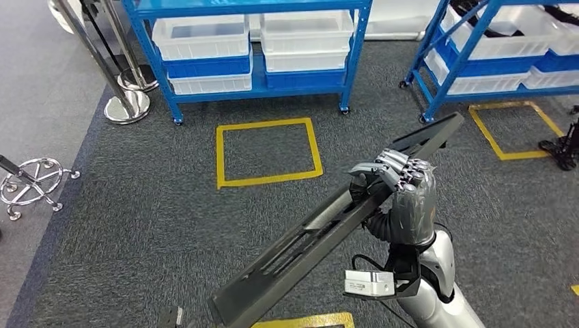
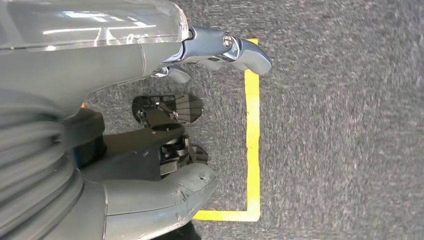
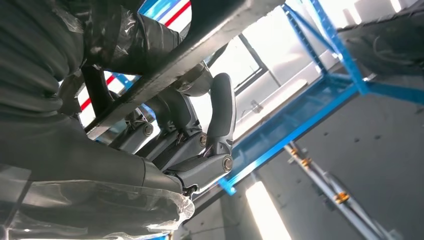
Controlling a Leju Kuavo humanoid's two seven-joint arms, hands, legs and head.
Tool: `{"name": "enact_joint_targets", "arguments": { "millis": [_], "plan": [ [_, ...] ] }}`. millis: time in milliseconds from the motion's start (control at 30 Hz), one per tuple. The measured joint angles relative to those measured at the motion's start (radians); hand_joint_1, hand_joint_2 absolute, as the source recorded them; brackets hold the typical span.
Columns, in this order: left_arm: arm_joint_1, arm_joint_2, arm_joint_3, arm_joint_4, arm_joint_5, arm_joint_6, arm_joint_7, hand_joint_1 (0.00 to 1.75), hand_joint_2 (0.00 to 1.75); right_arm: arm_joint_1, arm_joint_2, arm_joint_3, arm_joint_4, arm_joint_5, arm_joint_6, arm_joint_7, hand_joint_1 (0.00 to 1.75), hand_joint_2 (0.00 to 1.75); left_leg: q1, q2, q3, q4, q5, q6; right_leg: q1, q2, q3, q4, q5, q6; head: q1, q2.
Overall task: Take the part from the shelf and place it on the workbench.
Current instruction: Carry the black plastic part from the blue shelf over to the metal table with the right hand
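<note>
Your right hand (image 1: 403, 184) is clamped around the long black part (image 1: 321, 232), holding it mid-air over the carpet (image 1: 136, 225), slanted from 7 o'clock up to 1 o'clock. The grip sits off-centre, so the long lower end could swing, slip or clip a blue shelf (image 1: 252, 48) when you turn. The left hand (image 2: 220, 50) hangs with fingers apart, holding nothing. The part looks like rigid slotted matte metal; the carpet is coarse.

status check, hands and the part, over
Right robot hand grips the part, long black bar held slanted over the carpet. Left robot hand hangs over the floor, holding nothing. Blue shelves ahead; workbench not seen.
</note>
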Motion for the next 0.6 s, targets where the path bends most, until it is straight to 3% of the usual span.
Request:
{"name": "enact_joint_targets", "arguments": {
  "millis": [67,133,200,267,300,333,400,467,533,600],
  "plan": [
    [-0.001,0.000,-0.002,0.000,0.000,0.000,0.000,0.00,1.75,0.000,-0.002,0.000,-0.002,0.000,0.000,0.000,1.75,1.75,-0.003,0.013,-0.001,0.002,-0.002,-0.007,0.001,0.017,-0.006,0.000,0.003,-0.012,0.000,0.000],
    [-0.003,0.000,-0.004,0.000,0.000,0.000,0.000,0.00,1.75,-0.001,-0.004,-0.001,-0.004,0.001,0.000,-0.001,1.75,1.75,0.001,-0.004,-0.009,0.023,-0.024,-0.018,-0.004,0.034,-0.009,-0.003,0.009,-0.023,0.000,0.000],
    [-0.003,0.000,-0.005,0.000,0.000,0.000,0.000,0.00,1.75,-0.004,-0.005,-0.001,-0.006,0.002,0.001,-0.001,1.75,1.75,0.006,-0.047,-0.048,0.114,-0.082,-0.028,-0.007,0.051,-0.013,-0.006,0.014,-0.034,0.000,0.000],
    [0.000,-0.001,-0.006,0.000,0.000,0.000,0.000,0.00,1.75,-0.006,-0.005,-0.001,-0.007,0.003,0.001,-0.001,1.75,1.75,0.008,-0.068,-0.106,0.246,-0.140,-0.033,-0.007,0.072,-0.017,-0.005,0.017,-0.039,0.000,0.000],
    [0.001,-0.001,-0.006,0.000,0.000,0.000,0.000,0.00,1.75,-0.006,-0.005,-0.001,-0.007,0.003,0.001,-0.001,1.75,1.75,0.009,-0.070,-0.123,0.285,-0.147,-0.033,-0.007,0.084,-0.019,-0.004,0.018,-0.040,0.000,0.000],
    [0.002,-0.001,-0.006,0.000,0.000,0.000,0.000,0.00,1.75,-0.006,-0.005,-0.001,-0.007,0.003,0.001,-0.001,1.75,1.75,0.009,-0.072,-0.123,0.286,-0.134,-0.033,-0.007,0.096,-0.020,-0.003,0.018,-0.040,0.000,0.000],
    [0.002,-0.001,-0.006,0.000,0.000,0.000,0.000,0.00,1.75,-0.006,-0.005,-0.001,-0.007,0.003,0.001,-0.001,1.75,1.75,0.011,-0.090,-0.074,0.181,-0.063,-0.027,-0.007,0.122,-0.020,0.001,0.019,-0.039,0.000,0.000],
    [0.000,0.000,-0.006,0.000,0.001,0.001,-0.001,0.00,1.75,-0.008,-0.005,-0.001,-0.008,0.004,0.001,-0.001,1.75,1.75,0.014,-0.139,-0.020,0.059,-0.013,-0.019,-0.006,0.146,-0.026,0.006,0.022,-0.031,0.000,0.000],
    [0.000,0.000,-0.006,0.000,0.002,0.002,-0.001,0.00,1.75,-0.010,-0.005,-0.001,-0.010,0.006,0.000,-0.001,1.75,1.75,0.012,-0.163,-0.005,0.019,-0.011,-0.013,-0.011,0.167,-0.037,0.006,0.030,-0.016,0.000,0.000],
    [0.000,-0.003,-0.006,0.000,0.004,0.003,-0.002,0.00,1.75,-0.009,-0.006,-0.001,-0.014,0.009,-0.001,-0.001,1.75,1.75,0.013,-0.140,-0.002,0.006,-0.005,-0.004,-0.014,0.182,-0.045,0.003,0.038,0.000,0.000,0.000]
  ]
}}
